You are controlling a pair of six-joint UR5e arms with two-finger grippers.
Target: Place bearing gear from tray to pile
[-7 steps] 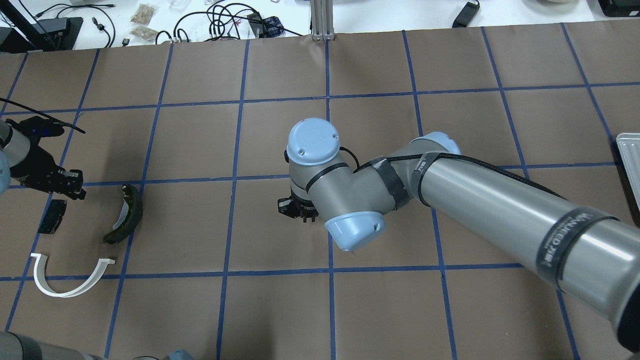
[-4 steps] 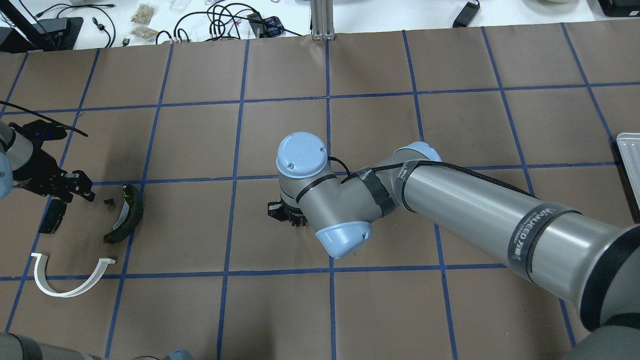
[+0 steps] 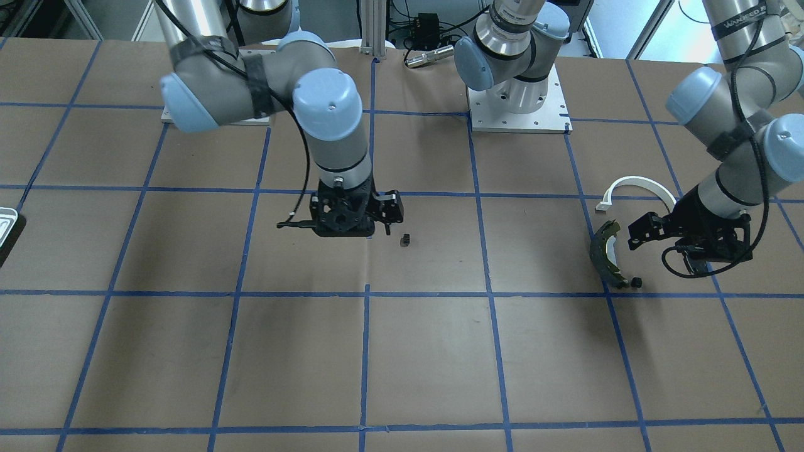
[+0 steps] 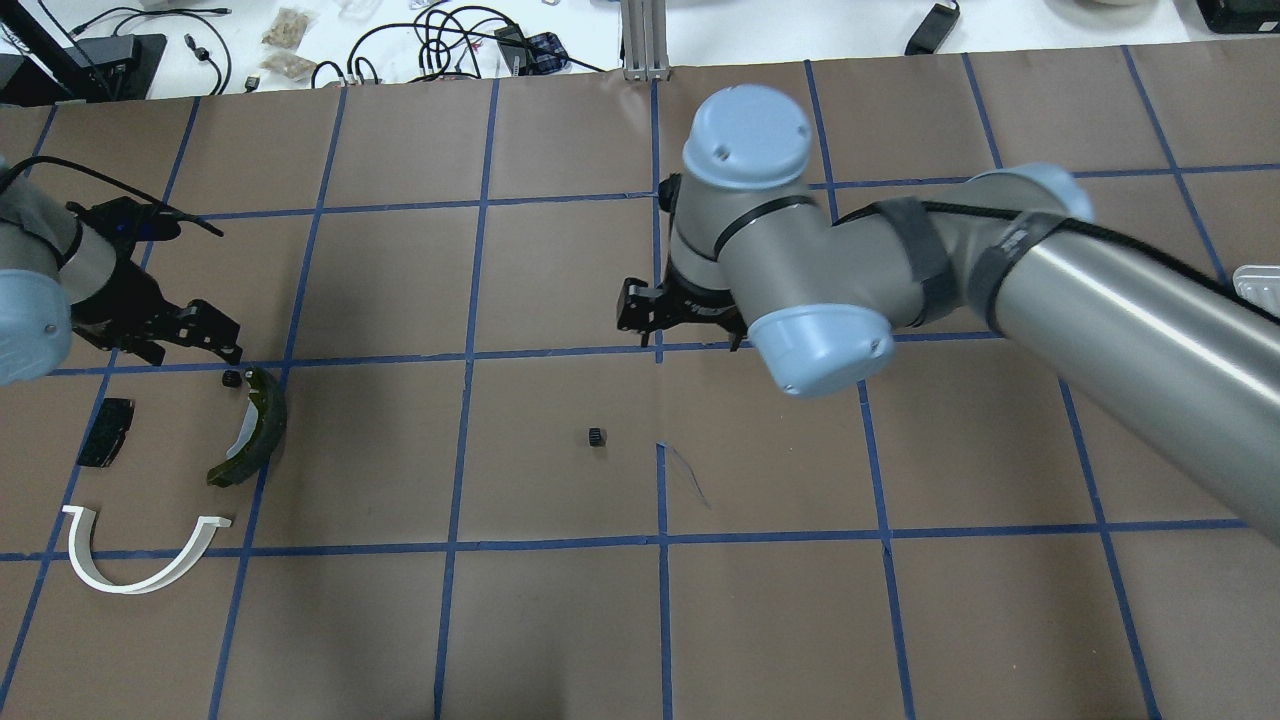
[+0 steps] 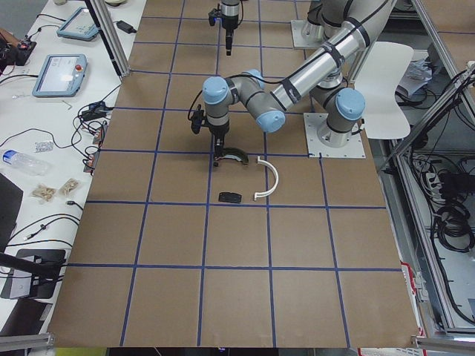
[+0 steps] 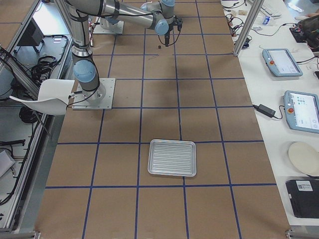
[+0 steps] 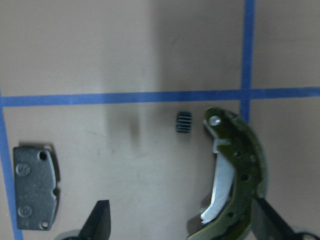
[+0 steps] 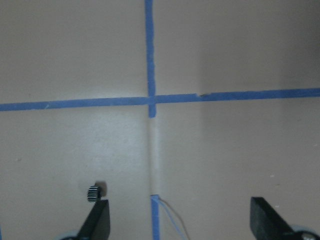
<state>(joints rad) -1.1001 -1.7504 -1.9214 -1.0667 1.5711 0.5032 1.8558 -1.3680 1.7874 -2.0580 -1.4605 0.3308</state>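
One bearing gear (image 4: 597, 437) lies alone on the brown paper mid-table; it also shows in the front view (image 3: 406, 239) and at the lower left of the right wrist view (image 8: 93, 193). A second bearing gear (image 4: 232, 378) lies by the top end of the brake shoe (image 4: 255, 430) in the pile, as the left wrist view (image 7: 184, 122) shows. My right gripper (image 4: 685, 325) hangs open and empty above and beyond the mid-table gear. My left gripper (image 4: 185, 345) is open and empty just above the pile. The tray (image 6: 172, 142) sits far off on the robot's right.
The pile also holds a white arc (image 4: 140, 575) and a small black pad (image 4: 105, 432). The tray's corner (image 4: 1258, 290) shows at the overhead view's right edge. Cables and devices lie beyond the table's far edge.
My right gripper has lifted and pulled toward the far side, uncovering a gear mid-table. My left gripper has risen and shifted away, and a gear now lies beside the brake shoe.
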